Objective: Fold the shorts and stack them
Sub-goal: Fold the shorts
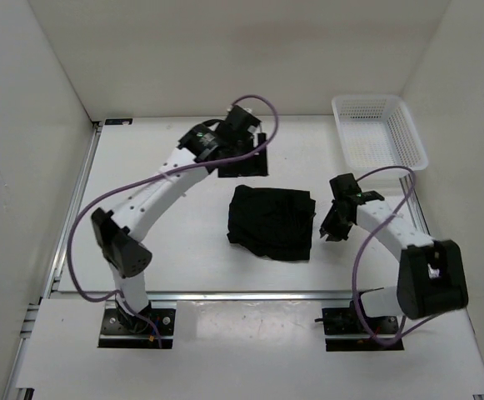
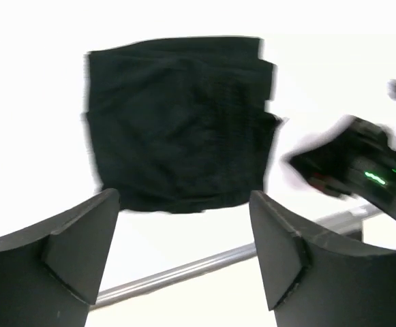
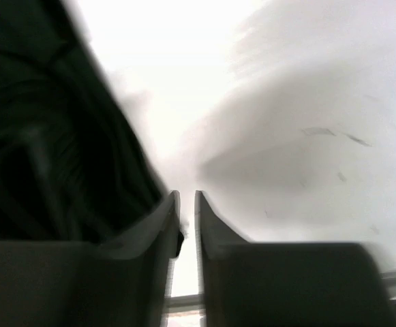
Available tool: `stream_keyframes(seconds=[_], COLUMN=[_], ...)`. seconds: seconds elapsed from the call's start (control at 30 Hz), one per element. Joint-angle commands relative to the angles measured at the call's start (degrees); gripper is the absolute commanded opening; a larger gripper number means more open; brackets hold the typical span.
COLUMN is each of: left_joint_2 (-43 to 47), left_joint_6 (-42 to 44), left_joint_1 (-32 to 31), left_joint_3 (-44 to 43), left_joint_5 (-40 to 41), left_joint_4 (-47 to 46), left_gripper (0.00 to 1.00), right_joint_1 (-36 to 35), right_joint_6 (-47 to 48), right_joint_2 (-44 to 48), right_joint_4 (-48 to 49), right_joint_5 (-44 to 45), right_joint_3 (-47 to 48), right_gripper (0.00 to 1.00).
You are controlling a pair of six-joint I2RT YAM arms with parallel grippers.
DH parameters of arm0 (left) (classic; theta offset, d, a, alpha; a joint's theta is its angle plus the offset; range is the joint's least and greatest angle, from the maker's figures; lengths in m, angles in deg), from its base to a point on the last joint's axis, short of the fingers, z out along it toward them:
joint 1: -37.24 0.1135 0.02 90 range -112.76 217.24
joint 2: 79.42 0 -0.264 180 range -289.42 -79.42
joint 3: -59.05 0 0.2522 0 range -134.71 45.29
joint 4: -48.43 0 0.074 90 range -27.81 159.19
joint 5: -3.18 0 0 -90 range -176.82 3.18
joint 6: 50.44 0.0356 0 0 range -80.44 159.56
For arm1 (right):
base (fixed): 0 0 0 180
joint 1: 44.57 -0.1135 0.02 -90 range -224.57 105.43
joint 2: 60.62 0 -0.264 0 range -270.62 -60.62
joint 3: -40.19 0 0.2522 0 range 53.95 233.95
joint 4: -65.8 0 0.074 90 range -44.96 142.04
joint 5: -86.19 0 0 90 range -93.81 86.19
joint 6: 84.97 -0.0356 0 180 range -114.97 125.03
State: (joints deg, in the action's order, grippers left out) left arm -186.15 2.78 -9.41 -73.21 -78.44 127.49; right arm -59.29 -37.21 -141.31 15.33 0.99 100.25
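Observation:
The black shorts (image 1: 271, 222) lie folded into a rough square in the middle of the table. They also show in the left wrist view (image 2: 177, 122) and at the left of the right wrist view (image 3: 41, 129). My left gripper (image 1: 243, 163) hovers just beyond the far edge of the shorts. Its jaws are wide open and empty (image 2: 184, 197), with bare table between them. My right gripper (image 1: 335, 227) is beside the right edge of the shorts. It is shut and holds nothing (image 3: 187, 197). It appears blurred at the right of the left wrist view (image 2: 354, 170).
A white mesh basket (image 1: 379, 133) stands empty at the far right corner. White walls enclose the table on the left, back and right. A metal rail (image 1: 250, 294) runs along the near edge, by the arm bases.

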Motion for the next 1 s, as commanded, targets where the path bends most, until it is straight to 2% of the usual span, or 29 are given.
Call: stream_keyframes(seconds=[0.0, 0.07, 0.1, 0.17, 0.2, 0.27, 0.33, 0.4, 0.5, 0.67, 0.73, 0.83, 0.97], left_joint_2=[5.48, 7.5, 7.51, 8.39, 8.39, 8.39, 8.39, 8.39, 10.67, 12.61, 11.73, 9.45, 6.2], left_joint_6=[0.56, 1.09, 1.09, 1.61, 1.62, 1.62, 1.62, 0.39, -0.32, -0.32, 0.48, 1.09, 2.93], left_joint_1=[3.58, 5.42, 6.83, 8.15, 8.16, 8.86, 10.52, 11.84, 13.25, 14.49, 14.49, 13.35, 10.98], left_joint_3=[7.56, 11.6, 15.28, 18.37, 20.65, 22.34, 24.27, 26.02, 28.4, 30.34, 30.34, 29.82, 28.59], left_joint_5=[1.64, 1.12, 0.59, 0.58, 0.06, 0.06, 0.06, 0.67, 1.73, -0.03, -1.26, -1.96, -6.0], left_joint_4=[0.8, -0.86, -1.4, -2.54, -3.15, -3.16, -3.16, -3.16, -2.63, -4.03, -4.04, -4.65, -6.06], left_gripper=[0.85, 0.8, 0.72, 0.62, 0.45, 0.25, 0.1, 0.1, 0.1, 0.1, 0.1, 0.1, 0.1], right_joint_1=[-0.31, -1.97, -2.59, -5.4, -6.8, -12.33, -17.94, -21.3, -19.84, -12.45, -9.37, -8.04, -8.04], right_joint_6=[-0.39, 2.06, 3.2, 7.23, 8.3, 11.29, 12.61, 13.23, 11.22, 11.21, 12.0, 12.0, 12.0], right_joint_2=[8.25, 12.03, 12.56, 11.61, 8.82, 4.59, -3.05, -9.56, -13.88, -15.99, -15.99, -16.52, -21.6], right_joint_4=[-5.65, -6.18, -6.18, -4.69, -3.99, -3.98, -4.51, -5.04, -5.13, -2.67, -2.67, -0.83, 0.67], right_joint_5=[6.8, 6.8, 5.59, 1.9, 0.14, -4.15, -5.76, -5.76, -2.43, -0.32, 1.87, 2.67, 2.67], right_joint_3=[2.29, 4.93, 6.15, 10.7, 12.74, 19.76, 24.69, 30.32, 31.92, 25.25, 22.79, 19.53, 18.47], right_gripper=[0.3, 0.39, 0.39, 0.31, 0.19, 0.12, 0.08, 0.07, 0.07, 0.07, 0.03, 0.03, 0.03])
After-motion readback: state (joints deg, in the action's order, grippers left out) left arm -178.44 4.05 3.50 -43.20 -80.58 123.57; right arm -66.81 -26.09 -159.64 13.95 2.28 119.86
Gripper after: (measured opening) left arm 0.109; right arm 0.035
